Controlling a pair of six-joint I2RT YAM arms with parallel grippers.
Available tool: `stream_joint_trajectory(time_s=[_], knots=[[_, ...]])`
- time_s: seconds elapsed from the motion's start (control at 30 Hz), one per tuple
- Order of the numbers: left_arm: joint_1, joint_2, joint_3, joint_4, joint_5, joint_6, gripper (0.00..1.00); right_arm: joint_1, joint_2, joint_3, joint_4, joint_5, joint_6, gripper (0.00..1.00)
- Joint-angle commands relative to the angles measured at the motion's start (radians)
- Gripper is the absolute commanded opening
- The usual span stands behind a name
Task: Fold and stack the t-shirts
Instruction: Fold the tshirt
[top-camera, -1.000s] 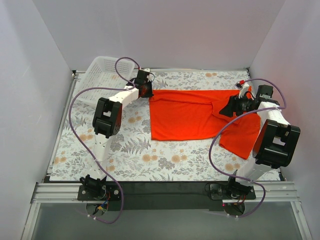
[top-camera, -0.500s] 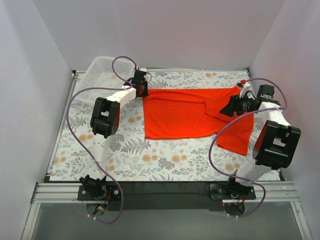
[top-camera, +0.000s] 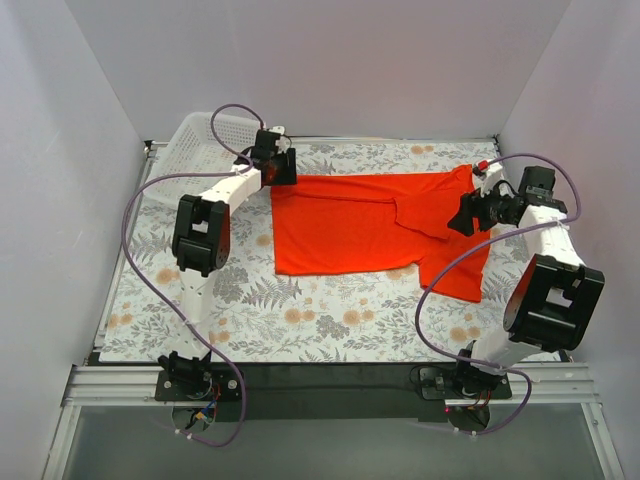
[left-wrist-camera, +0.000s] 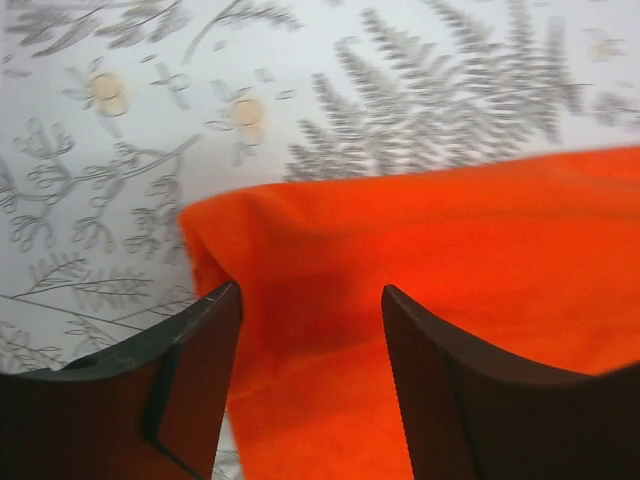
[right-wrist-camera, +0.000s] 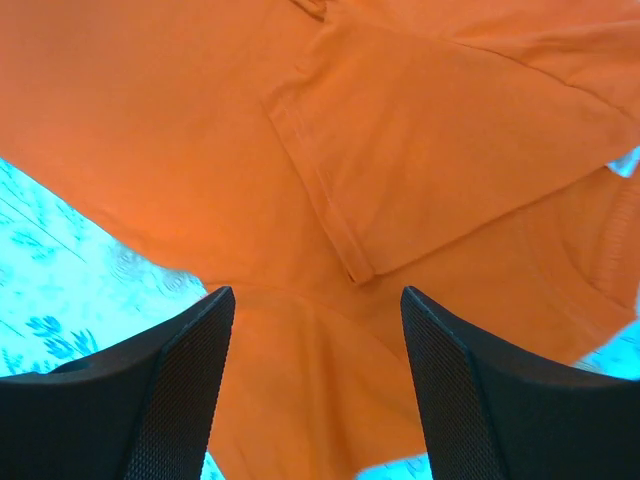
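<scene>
The orange-red t-shirt (top-camera: 350, 220) lies spread across the floral table, its right sleeve folded over the body and its right end hanging toward the front. My left gripper (top-camera: 278, 172) is open over the shirt's far left corner. In the left wrist view that corner (left-wrist-camera: 300, 240) is still raised and creased between my left gripper's fingers, touching the left finger's tip. My right gripper (top-camera: 462, 215) hovers open over the shirt's right part. The right wrist view shows the sleeve hem (right-wrist-camera: 340, 230) under my right gripper (right-wrist-camera: 318, 290), with nothing pinched.
A white mesh basket (top-camera: 205, 140) stands at the far left corner, just behind the left gripper. White walls close in the table (top-camera: 300, 310) on three sides. Purple cables loop off both arms.
The left gripper dragged the shirt leftward, then opened and let go of its far left corner. The shirt now lies further left and flatter. The right gripper stayed open, barely moving.
</scene>
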Motion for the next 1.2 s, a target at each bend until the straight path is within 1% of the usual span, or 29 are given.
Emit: stream_joint_trajectory(time_s=[0.0,0.03,0.07,0.1,0.13,0.17,0.23,0.27,0.3,0.33,0.37,0.4,0.43,0.5,0.53,0.57,0.6,0.63,0.7,0.73,0.83,0.87,1.03,1.13,1.17], knots=[[-0.044,-0.177,0.055,0.001,0.170,-0.013,0.55,-0.006,-0.071,0.042,-0.088,0.091,-0.205,0.63],[-0.050,-0.201,0.049,0.003,0.191,-0.013,0.56,-0.006,-0.088,0.039,-0.114,0.102,-0.248,0.63],[-0.055,-0.247,0.037,0.004,0.213,-0.008,0.56,-0.006,-0.100,0.034,-0.166,0.113,-0.376,0.64],[-0.066,-0.281,0.017,0.021,0.244,-0.005,0.57,-0.008,-0.111,0.018,-0.212,0.119,-0.457,0.64],[-0.070,-0.313,-0.047,0.037,0.257,0.001,0.57,-0.006,-0.135,0.005,-0.247,0.125,-0.548,0.64],[-0.073,-0.392,-0.083,0.050,0.277,0.026,0.57,-0.006,-0.149,-0.006,-0.324,0.131,-0.700,0.64],[-0.081,-0.476,-0.182,0.095,0.323,0.059,0.57,-0.006,-0.178,-0.056,-0.376,0.176,-0.833,0.65],[-0.086,-0.531,-0.300,0.113,0.333,0.075,0.58,-0.006,-0.198,-0.071,-0.406,0.191,-0.883,0.65],[-0.084,-0.633,-0.384,0.168,0.330,0.104,0.59,-0.006,-0.204,-0.084,-0.436,0.225,-0.942,0.65],[-0.084,-0.693,-0.458,0.194,0.318,0.125,0.60,-0.008,-0.207,-0.101,-0.449,0.240,-0.951,0.65],[-0.086,-0.745,-0.606,0.213,0.325,0.154,0.61,-0.008,-0.207,-0.105,-0.461,0.256,-0.965,0.66],[-0.086,-0.861,-0.674,0.245,0.322,0.208,0.64,-0.011,-0.206,-0.110,-0.490,0.283,-0.988,0.66],[-0.089,-0.920,-0.816,0.265,0.346,0.230,0.66,-0.017,-0.200,-0.113,-0.502,0.291,-0.999,0.65],[-0.096,-1.038,-0.938,0.288,0.444,0.296,0.70,-0.034,-0.186,-0.110,-0.559,0.294,-1.051,0.65],[-0.101,-1.139,-1.010,0.296,0.499,0.375,0.71,-0.058,-0.160,-0.102,-0.611,0.286,-1.115,0.64],[-0.109,-1.196,-1.072,0.305,0.579,0.423,0.72,-0.069,-0.145,-0.101,-0.636,0.285,-1.144,0.64],[-0.150,-1.241,-1.197,0.334,0.584,0.467,0.75,-0.083,-0.129,-0.104,-0.654,0.294,-1.176,0.62],[-0.171,-1.305,-1.242,0.339,0.593,0.595,0.75,-0.088,-0.097,-0.107,-0.673,0.303,-1.221,0.62],[-0.220,-1.323,-1.311,0.334,0.568,0.648,0.76,-0.091,-0.069,-0.131,-0.679,0.332,-1.259,0.60],[-0.231,-1.304,-1.315,0.327,0.555,0.681,0.76,-0.092,-0.048,-0.145,-0.682,0.338,-1.299,0.60],[-0.264,-1.254,-1.301,0.299,0.502,0.711,0.73,-0.088,-0.030,-0.187,-0.674,0.336,-1.341,0.60],[-0.268,-1.214,-1.293,0.288,0.489,0.725,0.73,-0.086,-0.026,-0.191,-0.668,0.329,-1.342,0.61],[-0.296,-1.137,-1.287,0.291,0.379,0.765,0.70,-0.071,-0.019,-0.227,-0.615,0.299,-1.307,0.63],[-0.304,-1.105,-1.296,0.301,0.313,0.777,0.65,-0.071,-0.019,-0.228,-0.593,0.279,-1.284,0.63],[-0.305,-1.097,-1.298,0.308,0.293,0.781,0.61,-0.071,-0.019,-0.227,-0.591,0.270,-1.283,0.62]])
